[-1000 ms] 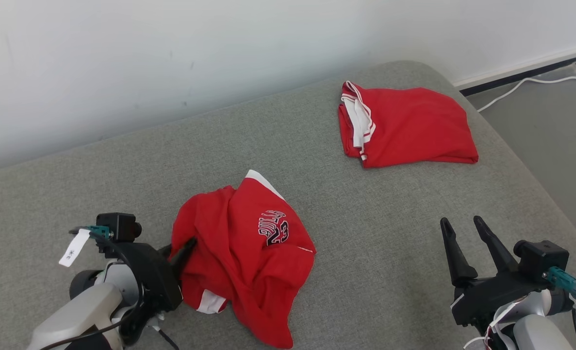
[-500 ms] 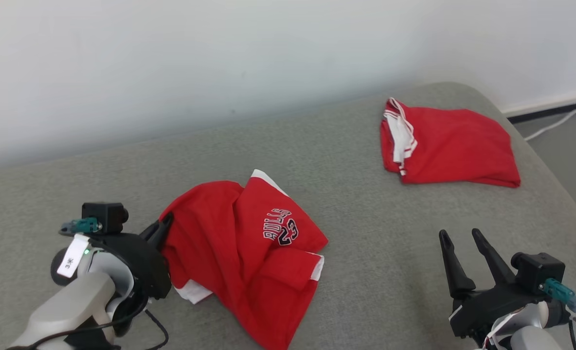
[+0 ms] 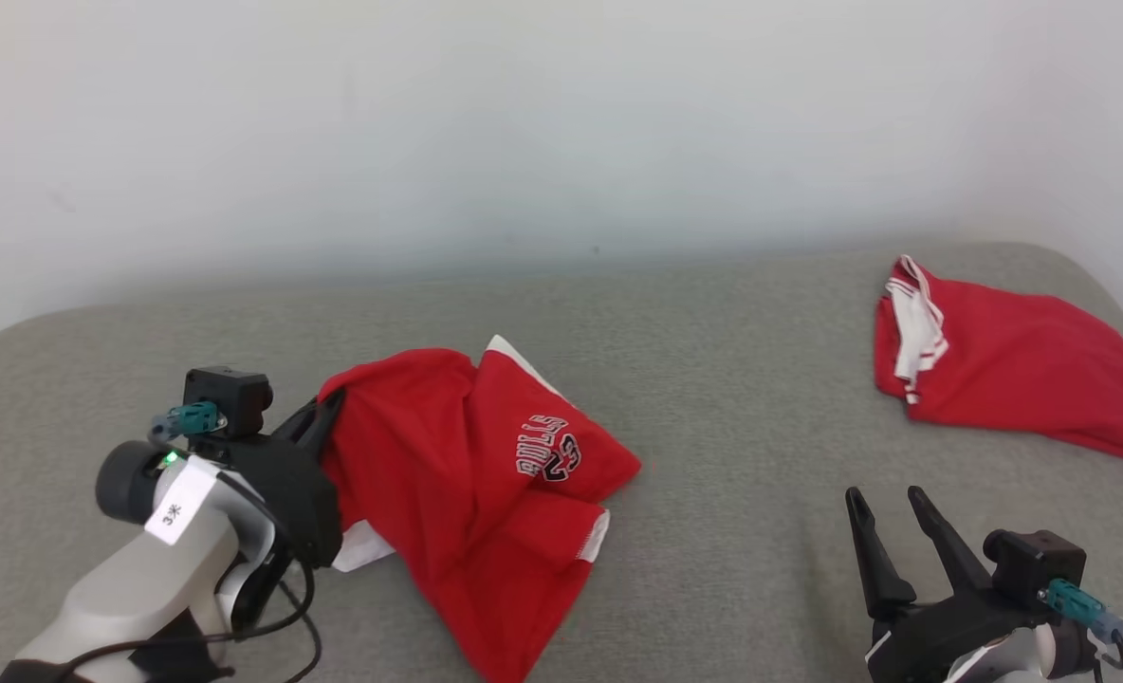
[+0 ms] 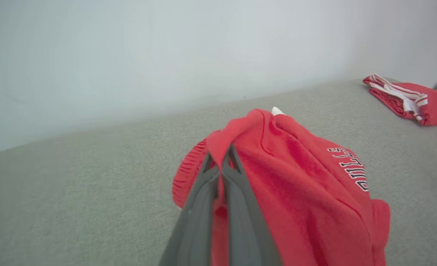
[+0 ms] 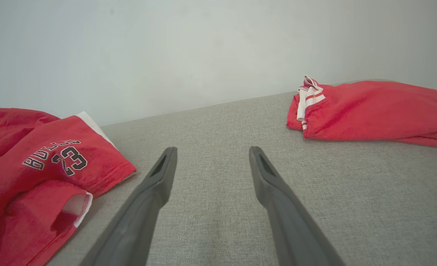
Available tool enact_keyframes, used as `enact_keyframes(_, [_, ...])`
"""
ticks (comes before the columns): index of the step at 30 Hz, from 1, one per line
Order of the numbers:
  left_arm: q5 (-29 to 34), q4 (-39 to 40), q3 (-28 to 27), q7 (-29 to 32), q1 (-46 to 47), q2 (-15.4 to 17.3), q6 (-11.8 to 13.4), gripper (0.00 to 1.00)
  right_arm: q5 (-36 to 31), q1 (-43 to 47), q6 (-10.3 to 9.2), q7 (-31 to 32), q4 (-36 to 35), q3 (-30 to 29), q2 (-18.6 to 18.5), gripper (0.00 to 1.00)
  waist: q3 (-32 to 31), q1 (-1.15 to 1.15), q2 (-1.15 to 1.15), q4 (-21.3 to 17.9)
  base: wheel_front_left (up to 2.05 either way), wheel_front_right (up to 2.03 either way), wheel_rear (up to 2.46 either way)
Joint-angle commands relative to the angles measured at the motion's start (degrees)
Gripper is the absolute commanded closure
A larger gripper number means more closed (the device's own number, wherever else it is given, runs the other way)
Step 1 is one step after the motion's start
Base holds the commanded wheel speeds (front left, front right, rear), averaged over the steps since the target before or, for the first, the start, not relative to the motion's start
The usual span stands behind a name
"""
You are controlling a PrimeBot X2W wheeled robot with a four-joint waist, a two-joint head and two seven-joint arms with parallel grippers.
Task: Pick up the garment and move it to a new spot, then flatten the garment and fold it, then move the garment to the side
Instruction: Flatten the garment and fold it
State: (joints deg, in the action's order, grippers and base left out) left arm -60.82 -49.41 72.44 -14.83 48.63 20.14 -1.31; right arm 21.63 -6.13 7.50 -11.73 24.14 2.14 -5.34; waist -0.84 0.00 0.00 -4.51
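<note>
txt | red garment [image 3: 467,474]: BULLS 23 | wht tag [image 3: 174,512]: 3米

A plain white wall [image 3: 561,114] is seen beyond the left gripper [image 3: 331,408], behind a grey woven-fabric table top, evenly lit.

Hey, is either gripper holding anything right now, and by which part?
Left gripper is shut on the crumpled red garment, pinching a raised fold at its left side; right gripper is open, empty.
</note>
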Motion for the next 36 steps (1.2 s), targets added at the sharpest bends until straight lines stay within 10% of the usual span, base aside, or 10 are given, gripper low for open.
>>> enact_keyframes(1, [0.78,0.8,0.02,0.44,-1.15,1.08,0.56,1.0,0.51,0.61,-0.03,-0.42,0.19,-0.15,-0.03,0.0,-1.46,0.0,0.0,2.67,0.0,0.0,0.0])
enact_keyframes(13, [-2.3,13.1,-0.73,3.1,-10.63,8.62,7.58,1.0,0.77,0.86,-0.03,-0.71,0.39,0.32,-0.26,0.0,-0.81,0.0,0.0,4.22,0.0,0.0,0.0])
enact_keyframes(22, [-2.8,13.03,-1.8,0.99,-15.01,7.89,8.42,1.0,0.24,-0.24,-0.03,-0.27,0.03,0.33,-0.64,0.0,0.27,0.0,0.0,3.86,0.0,0.0,0.0])
enact_keyframes(24, [-2.97,12.72,-2.12,0.8,-15.16,7.66,8.72,0.81,0.2,-0.29,-0.03,-0.24,0.05,0.29,-0.71,0.0,0.35,0.0,0.0,3.82,0.0,0.0,0.0])
enact_keyframes(25, [-2.19,12.35,-2.39,0.46,-14.83,7.65,9.16,0.12,0.2,-0.34,-0.03,-0.21,0.01,0.24,-0.77,0.0,0.44,0.0,0.0,3.76,0.0,0.0,0.0])
enact_keyframes(26, [-1.88,12.15,-3.06,0.16,-14.33,7.64,9.71,0.0,0.22,-0.36,-0.03,-0.21,-0.01,0.14,-0.84,0.0,0.53,0.0,0.0,3.72,0.0,0.0,0.0])
enact_keyframes(36, [8.3,19.82,-10.98,-0.45,-13.76,7.16,12.39,0.0,0.07,-0.59,-0.03,-0.16,-0.01,-0.17,-0.86,0.0,0.68,0.0,0.0,2.99,0.0,0.0,0.0])
